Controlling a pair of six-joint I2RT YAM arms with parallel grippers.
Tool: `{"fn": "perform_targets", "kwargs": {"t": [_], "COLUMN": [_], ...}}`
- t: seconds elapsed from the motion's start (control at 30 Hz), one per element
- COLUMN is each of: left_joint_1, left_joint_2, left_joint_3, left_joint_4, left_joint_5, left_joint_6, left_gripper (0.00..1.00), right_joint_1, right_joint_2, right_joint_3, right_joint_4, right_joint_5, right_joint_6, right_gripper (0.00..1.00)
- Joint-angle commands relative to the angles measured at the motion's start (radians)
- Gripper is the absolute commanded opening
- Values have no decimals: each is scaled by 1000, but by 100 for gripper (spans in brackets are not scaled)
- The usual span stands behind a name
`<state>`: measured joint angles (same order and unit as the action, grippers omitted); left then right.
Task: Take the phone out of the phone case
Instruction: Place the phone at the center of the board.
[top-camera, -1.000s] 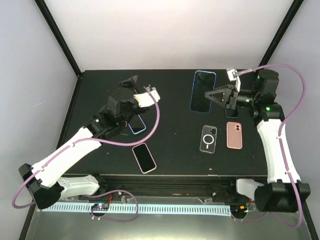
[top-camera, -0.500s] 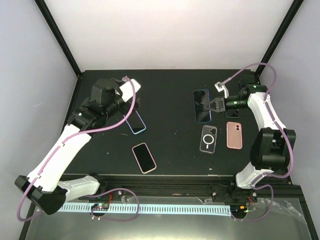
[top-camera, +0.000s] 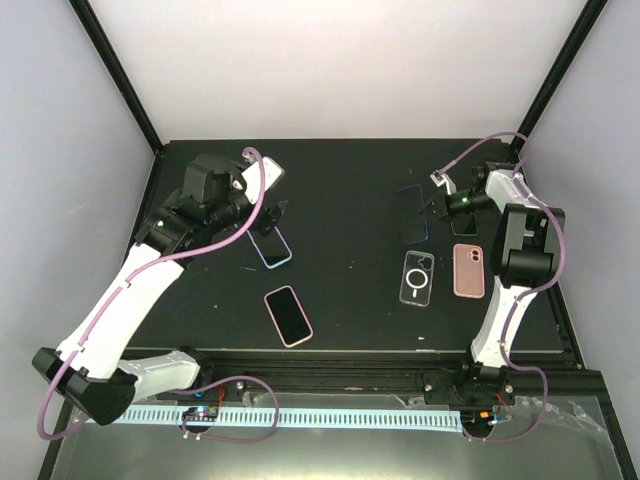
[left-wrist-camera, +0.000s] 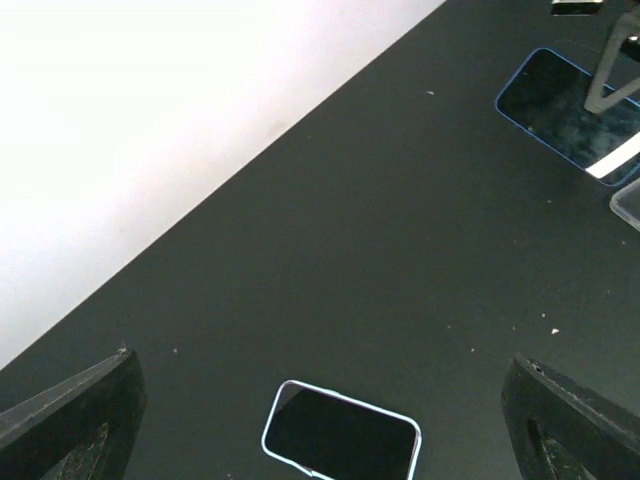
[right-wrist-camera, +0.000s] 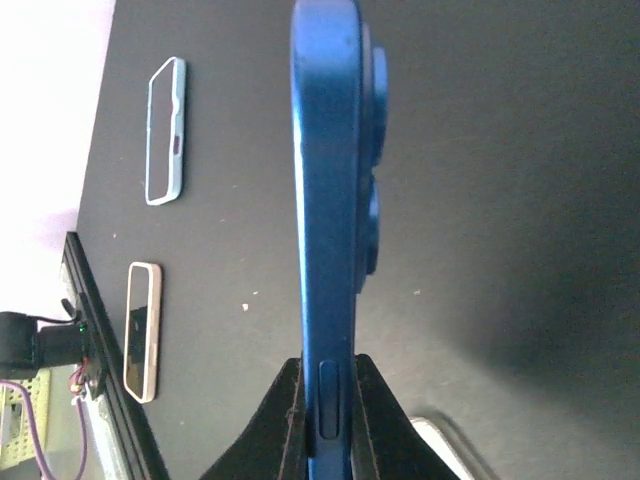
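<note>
Nearest the arm bases, a phone in a pink case (top-camera: 288, 315) is seen lying screen up on the black table (top-camera: 350, 300). To its right and slightly farther back, a clear case (top-camera: 417, 278) with a white ring and a pink case (top-camera: 468, 270), back up, are laid just beside each other without touching. Beyond the first phone, a phone in a light blue case (top-camera: 271, 245) is laid screen up. The left gripper (top-camera: 265, 212) is held above its far end with the fingers spread wide and nothing between them. At the far right, a blue phone (right-wrist-camera: 325, 200) is pinched at the middle of a long side by the right gripper (right-wrist-camera: 325, 400). It is held roughly flat, screen up, and raised off the table, with its camera bump shown in the wrist view. Whether a case is around it cannot be told.
</note>
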<state>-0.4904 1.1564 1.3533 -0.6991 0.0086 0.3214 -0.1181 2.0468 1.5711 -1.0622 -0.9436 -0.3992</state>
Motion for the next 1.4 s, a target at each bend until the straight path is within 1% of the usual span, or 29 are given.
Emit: {"fn": "perform_targets", "kwargs": {"t": [0.0, 0.23, 0.63, 0.73, 0.8, 0.97, 1.23, 1.27, 1.3, 1.33, 1.37], "left_joint_1": [14, 20, 21, 20, 20, 20, 20, 20, 20, 20, 20], "left_joint_2": [11, 25, 35, 35, 34, 28, 12, 9, 12, 18, 28], "left_joint_3": [42, 59, 63, 67, 66, 60, 37, 31, 33, 38, 45], "left_joint_4": [-21, -30, -30, -34, -34, -38, -40, -40, -49, -71, -90], "left_joint_5": [56, 84, 87, 87, 84, 91, 82, 82, 84, 88, 93], "left_joint_6": [-40, -54, -52, -49, -47, -43, -15, -9, -3, 3, 9], "left_gripper": [99, 99, 99, 99, 99, 99, 99, 99, 99, 99, 99], "right_joint_1": [-27, -51, -52, -51, -52, -52, -52, -52, -52, -52, -51], "right_joint_2": [73, 230, 344, 378, 392, 386, 345, 338, 332, 324, 318], "right_joint_3": [99, 255, 364, 393, 400, 403, 404, 402, 399, 396, 394], "right_joint_4": [-5, -89, -79, -97, -99, -77, -61, -62, -60, -56, -54], "right_joint_5": [-8, -34, -10, 8, 12, 13, 60, 61, 65, 69, 72], "right_joint_6": [-12, -22, 23, 18, 19, 43, 67, 68, 69, 71, 74], "right_gripper": [5, 5, 9, 12, 16, 36, 60, 65, 71, 80, 85]}}
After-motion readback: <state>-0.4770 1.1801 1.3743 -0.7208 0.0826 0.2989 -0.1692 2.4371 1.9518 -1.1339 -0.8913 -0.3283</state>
